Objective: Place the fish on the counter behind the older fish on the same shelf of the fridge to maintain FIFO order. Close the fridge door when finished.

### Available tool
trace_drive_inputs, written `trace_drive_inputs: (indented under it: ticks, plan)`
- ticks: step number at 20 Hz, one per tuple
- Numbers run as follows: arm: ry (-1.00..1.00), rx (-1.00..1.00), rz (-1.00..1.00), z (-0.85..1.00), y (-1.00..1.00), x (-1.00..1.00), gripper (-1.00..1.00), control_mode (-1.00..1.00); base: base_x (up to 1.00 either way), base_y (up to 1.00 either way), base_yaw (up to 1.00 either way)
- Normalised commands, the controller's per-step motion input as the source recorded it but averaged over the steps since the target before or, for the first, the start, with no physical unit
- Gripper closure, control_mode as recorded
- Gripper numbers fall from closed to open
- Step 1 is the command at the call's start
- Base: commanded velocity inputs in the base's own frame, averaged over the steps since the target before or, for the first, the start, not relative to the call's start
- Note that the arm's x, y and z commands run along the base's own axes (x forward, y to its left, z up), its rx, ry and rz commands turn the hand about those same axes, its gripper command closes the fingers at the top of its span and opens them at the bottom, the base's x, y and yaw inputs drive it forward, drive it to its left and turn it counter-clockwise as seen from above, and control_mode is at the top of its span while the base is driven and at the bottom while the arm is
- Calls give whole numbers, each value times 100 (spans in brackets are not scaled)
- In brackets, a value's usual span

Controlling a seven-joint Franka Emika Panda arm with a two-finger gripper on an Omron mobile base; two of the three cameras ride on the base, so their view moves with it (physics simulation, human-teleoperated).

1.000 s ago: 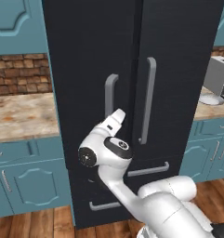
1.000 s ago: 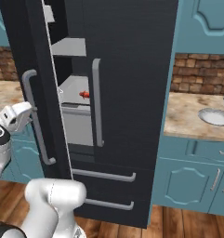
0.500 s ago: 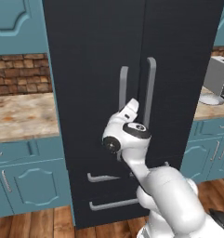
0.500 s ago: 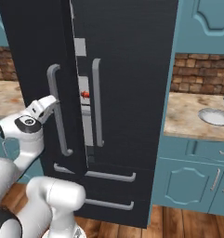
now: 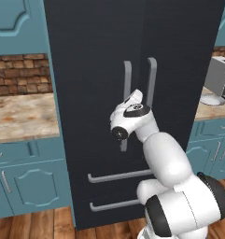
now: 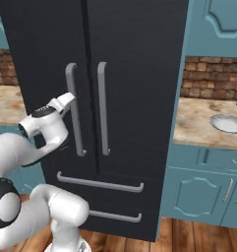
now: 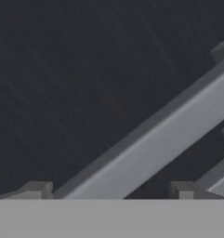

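Fridge (image 5: pixel 100 56) nearly shut at frame centre, left door slightly ajar, fish unseen. Left base view adds toaster-like grey appliance (image 5: pixel 220 81) at right edge; right base view adds metal bowl (image 6: pixel 227 123) on counter (image 6: pixel 198 120) at right. Fridge door (image 6: pixel 46 74) handle (image 6: pixel 74 115) long axis vertical; in hand view crosses diagonally, lower left to upper right. Arm bent up from lower frame, gripper (image 6: pixel 66 101) against handle, fingers (image 7: pixel 36 189) spread wide either side, gripping nothing.

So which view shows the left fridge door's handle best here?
The right base view: the fridge door's handle runs unobstructed nearly top to bottom, the gripper beside it. The left base view has its lower part hidden by the arm; the hand view shows a close diagonal stretch.
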Motion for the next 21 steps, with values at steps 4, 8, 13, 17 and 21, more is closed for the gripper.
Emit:
trace_drive_inputs:
  ticks: [4, 8, 13, 17, 21]
  plan:
    - [-3, 0, 0, 7, -13, 58, -100, -100, 0, 0, 0]
    - [-1, 0, 0, 3, -8, 61, -100, -100, 0, 0, 0]
    - [0, 0, 0, 0, 0, 85, -100, -100, 0, 0, 0]
    - [0, 0, 0, 0, 0, 82, -100, -100, 0, 0, 0]
    - [2, 0, 0, 0, 0, 79, -100, -100, 0, 0, 0]
